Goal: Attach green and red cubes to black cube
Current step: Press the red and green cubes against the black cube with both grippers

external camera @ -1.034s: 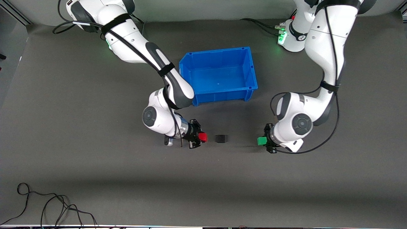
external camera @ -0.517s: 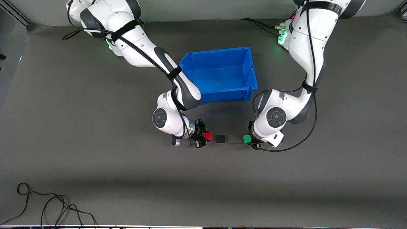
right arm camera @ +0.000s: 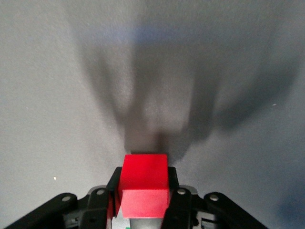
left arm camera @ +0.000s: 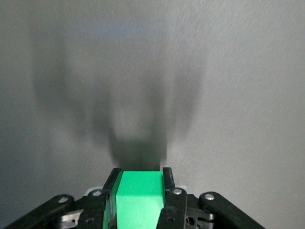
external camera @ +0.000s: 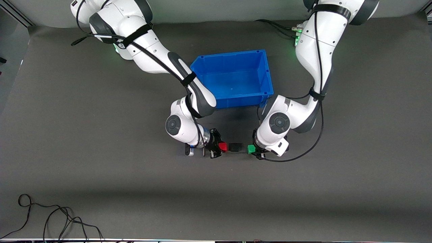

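At the right arm's end of the working area, the right gripper (external camera: 219, 147) is low over the grey table (external camera: 101, 162), its fingers clenched on the red cube (external camera: 222, 146). The right wrist view confirms the hold: the red cube (right arm camera: 144, 183) sits between the two black fingers (right arm camera: 113, 191), one on each side face, with its front face sticking out past the fingertips. The red cube is just beside the black cube (external camera: 235, 146); the front view does not show whether the two touch.

Next along the row, the black cube rests on the table between the two coloured cubes, nearer to the front camera than the blue bin (external camera: 233, 78). No gripper holds it.

On toward the left arm's end, the green cube (external camera: 251, 149) is grasped by the left gripper (external camera: 253, 150), which is also low over the table. A narrow strip of table shows between the green cube and the black cube, so they are apart. The left wrist view shows the green cube (left arm camera: 138, 198) clamped between the fingers (left arm camera: 167, 188), with bare table and shadow ahead of it.

All three cubes lie roughly in one line across the table. A loose black cable (external camera: 50, 219) lies at the table's edge nearest the front camera, well apart from the cubes.
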Robot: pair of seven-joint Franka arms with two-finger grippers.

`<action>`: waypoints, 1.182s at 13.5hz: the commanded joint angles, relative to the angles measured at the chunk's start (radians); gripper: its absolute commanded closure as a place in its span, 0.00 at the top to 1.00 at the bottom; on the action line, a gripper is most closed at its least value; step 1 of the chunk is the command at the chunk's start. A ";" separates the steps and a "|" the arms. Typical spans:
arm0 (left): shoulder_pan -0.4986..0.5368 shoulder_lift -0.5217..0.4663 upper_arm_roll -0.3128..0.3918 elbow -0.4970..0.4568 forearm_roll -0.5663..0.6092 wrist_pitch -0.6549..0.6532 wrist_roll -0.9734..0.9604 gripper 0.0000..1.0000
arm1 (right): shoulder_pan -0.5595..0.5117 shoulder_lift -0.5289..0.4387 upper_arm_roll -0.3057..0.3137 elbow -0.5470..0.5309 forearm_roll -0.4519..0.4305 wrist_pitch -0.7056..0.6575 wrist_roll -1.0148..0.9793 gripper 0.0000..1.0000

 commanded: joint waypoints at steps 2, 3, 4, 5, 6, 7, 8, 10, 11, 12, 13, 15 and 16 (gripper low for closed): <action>-0.040 0.028 0.014 0.030 0.002 0.012 -0.032 0.00 | 0.030 0.045 -0.010 0.064 0.000 0.019 0.047 0.34; -0.042 0.030 0.014 0.030 0.003 0.029 -0.037 0.00 | 0.032 0.047 -0.010 0.067 0.000 0.025 0.051 0.34; -0.043 0.033 0.014 0.030 0.005 0.034 -0.043 0.00 | 0.036 0.050 -0.010 0.068 0.000 0.030 0.060 0.34; -0.046 0.033 0.014 0.030 0.005 0.034 -0.043 0.00 | 0.038 0.053 -0.010 0.073 0.000 0.030 0.062 0.34; -0.052 0.033 0.014 0.032 0.003 0.034 -0.043 0.00 | 0.038 0.055 -0.010 0.076 0.000 0.030 0.062 0.34; -0.054 0.033 0.014 0.030 0.003 0.034 -0.043 0.00 | 0.038 0.055 -0.010 0.078 0.000 0.030 0.062 0.34; -0.054 0.033 0.014 0.032 0.003 0.033 -0.044 0.00 | 0.038 0.055 -0.010 0.079 0.001 0.030 0.062 0.34; -0.055 0.033 0.014 0.030 0.002 0.034 -0.044 0.00 | 0.038 0.055 -0.009 0.081 0.003 0.039 0.062 0.34; -0.055 0.033 0.014 0.032 0.002 0.034 -0.044 0.00 | 0.039 0.055 -0.009 0.081 0.004 0.043 0.062 0.34; -0.055 0.033 0.014 0.032 0.002 0.034 -0.044 0.00 | 0.041 0.055 -0.009 0.079 0.004 0.045 0.062 0.35; -0.055 0.033 0.014 0.032 0.003 0.033 -0.044 0.00 | 0.041 0.055 -0.009 0.079 0.006 0.045 0.062 0.36; -0.057 0.033 0.014 0.036 0.009 0.033 -0.044 0.16 | 0.039 0.055 -0.009 0.079 0.007 0.045 0.062 0.81; -0.057 0.033 0.014 0.038 0.020 0.033 -0.041 0.44 | 0.039 0.055 -0.007 0.079 0.007 0.045 0.062 0.99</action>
